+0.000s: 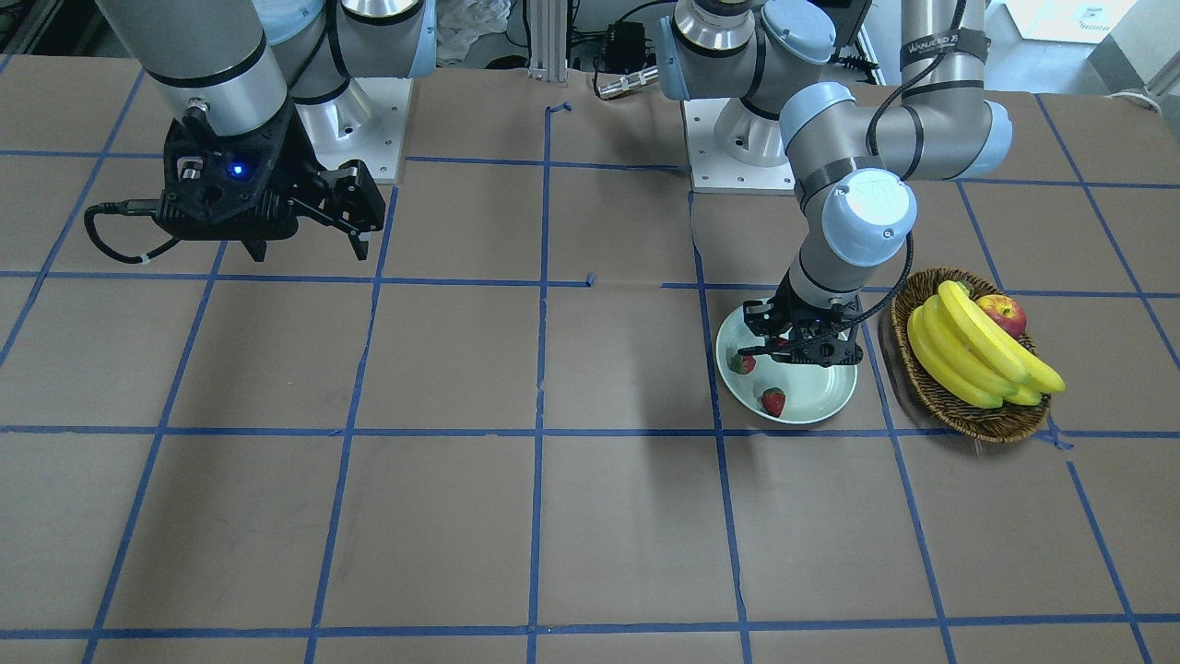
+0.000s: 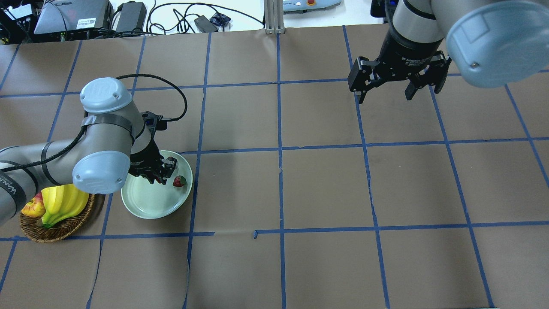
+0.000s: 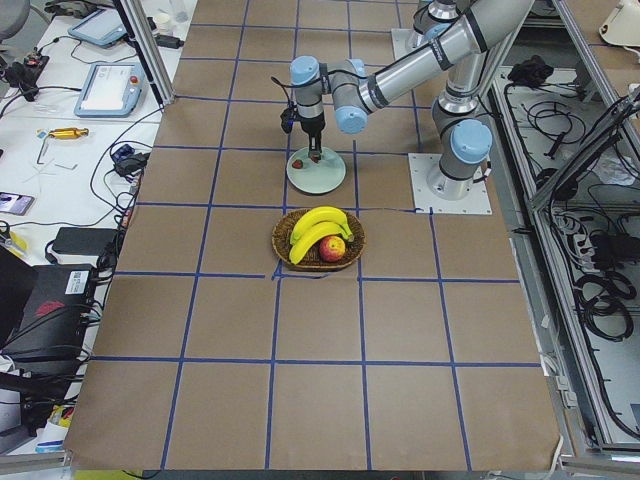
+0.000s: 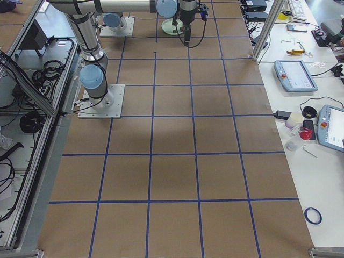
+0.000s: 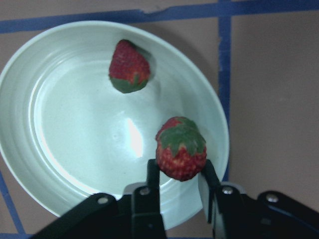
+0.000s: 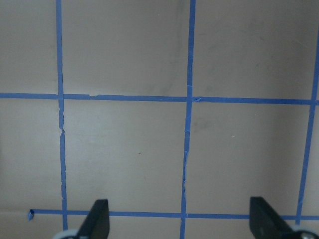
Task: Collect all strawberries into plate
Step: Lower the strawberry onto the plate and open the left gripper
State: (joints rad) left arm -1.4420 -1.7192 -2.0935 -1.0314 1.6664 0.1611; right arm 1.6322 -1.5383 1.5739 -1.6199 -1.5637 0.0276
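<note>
Hanging over the plate [image 5: 65, 149], the left claw [image 5: 181, 172] has one strawberry [image 5: 181, 149] pinched between its fingers, leafy top up. In the plate lie a loose strawberry [image 5: 129, 67] out in the open and another strawberry [image 5: 168, 124] half hidden under the pinched one; the plate sits on the table [image 2: 321, 184] just beside the basket [image 1: 931, 392] of bananas [image 1: 968, 355]. Right claw [image 2: 394, 88] is spread wide, holding nothing, well apart over the taped grid.
</note>
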